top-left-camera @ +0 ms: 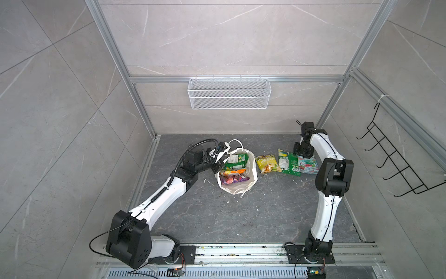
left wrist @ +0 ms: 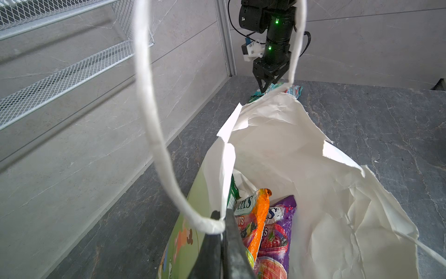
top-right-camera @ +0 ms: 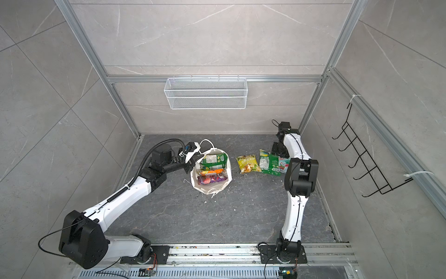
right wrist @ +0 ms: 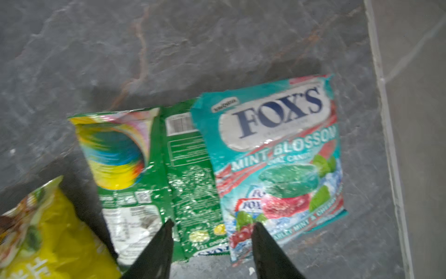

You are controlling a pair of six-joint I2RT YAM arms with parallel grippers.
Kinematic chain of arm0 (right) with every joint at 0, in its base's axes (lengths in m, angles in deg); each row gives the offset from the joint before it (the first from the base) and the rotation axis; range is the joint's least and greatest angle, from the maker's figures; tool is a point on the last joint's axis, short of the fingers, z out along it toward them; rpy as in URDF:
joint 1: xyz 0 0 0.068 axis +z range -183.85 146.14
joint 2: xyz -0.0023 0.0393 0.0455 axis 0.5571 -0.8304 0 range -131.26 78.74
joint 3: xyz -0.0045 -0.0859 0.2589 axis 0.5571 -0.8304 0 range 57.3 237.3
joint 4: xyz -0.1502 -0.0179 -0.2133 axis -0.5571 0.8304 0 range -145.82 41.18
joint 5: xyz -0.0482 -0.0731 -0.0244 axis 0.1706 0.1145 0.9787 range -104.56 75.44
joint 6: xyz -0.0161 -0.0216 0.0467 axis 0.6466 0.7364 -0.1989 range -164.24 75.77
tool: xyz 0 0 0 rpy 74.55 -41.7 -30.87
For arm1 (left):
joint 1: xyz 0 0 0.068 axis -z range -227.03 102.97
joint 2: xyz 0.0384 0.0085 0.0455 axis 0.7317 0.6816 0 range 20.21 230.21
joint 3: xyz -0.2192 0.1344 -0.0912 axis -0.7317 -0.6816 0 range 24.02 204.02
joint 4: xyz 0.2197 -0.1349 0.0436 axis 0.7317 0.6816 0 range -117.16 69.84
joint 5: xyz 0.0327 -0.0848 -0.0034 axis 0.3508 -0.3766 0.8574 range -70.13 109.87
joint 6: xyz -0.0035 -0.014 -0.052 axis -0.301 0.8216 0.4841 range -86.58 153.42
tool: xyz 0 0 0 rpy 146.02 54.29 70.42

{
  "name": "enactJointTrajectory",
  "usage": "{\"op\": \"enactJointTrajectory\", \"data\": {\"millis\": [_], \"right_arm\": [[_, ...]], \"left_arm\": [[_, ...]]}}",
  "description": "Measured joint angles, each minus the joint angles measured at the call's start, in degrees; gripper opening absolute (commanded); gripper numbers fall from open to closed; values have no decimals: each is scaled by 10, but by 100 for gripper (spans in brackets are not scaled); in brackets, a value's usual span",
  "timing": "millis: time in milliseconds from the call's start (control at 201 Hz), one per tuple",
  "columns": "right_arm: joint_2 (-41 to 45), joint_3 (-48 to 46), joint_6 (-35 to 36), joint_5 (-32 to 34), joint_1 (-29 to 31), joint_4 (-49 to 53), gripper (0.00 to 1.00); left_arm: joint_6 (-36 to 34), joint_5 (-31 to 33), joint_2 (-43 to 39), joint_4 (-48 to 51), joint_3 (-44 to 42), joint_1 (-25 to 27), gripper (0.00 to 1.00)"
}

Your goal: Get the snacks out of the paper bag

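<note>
So that its mouth is held wide, the bag (top-left-camera: 252, 169) is pinched at the rim, beside a cord handle, by the left hand (left wrist: 220, 217). Three snacks (top-left-camera: 233, 172) are seen inside and three laid out on the tabletop (top-left-camera: 241, 217), where the right hand (right wrist: 212, 224) is spread, empty, over the mint bag (right wrist: 277, 157).

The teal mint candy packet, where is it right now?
In both top views the teal mint packet lies flat at the right, outside the paper bag, its edge overlapping the green packet, under the right claw.
</note>
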Motion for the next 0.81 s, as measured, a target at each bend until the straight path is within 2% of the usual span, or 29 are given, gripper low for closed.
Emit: {"op": "enactJointTrajectory", "data": {"millis": [129,333,577,806], "right_arm": [[-9,0,-2,-8,30,-11,74],[-50,4,-10,5,44,-19,75],[-77,17,-9,12,46,-22,68],[-80,22,29,10,73,-44,59]], "left_arm": [[0,0,0,0,0,0,0],[0,0,0,1,0,0,0],[0,0,0,3,0,0,0],[0,0,0,14,6,0,0]]}}
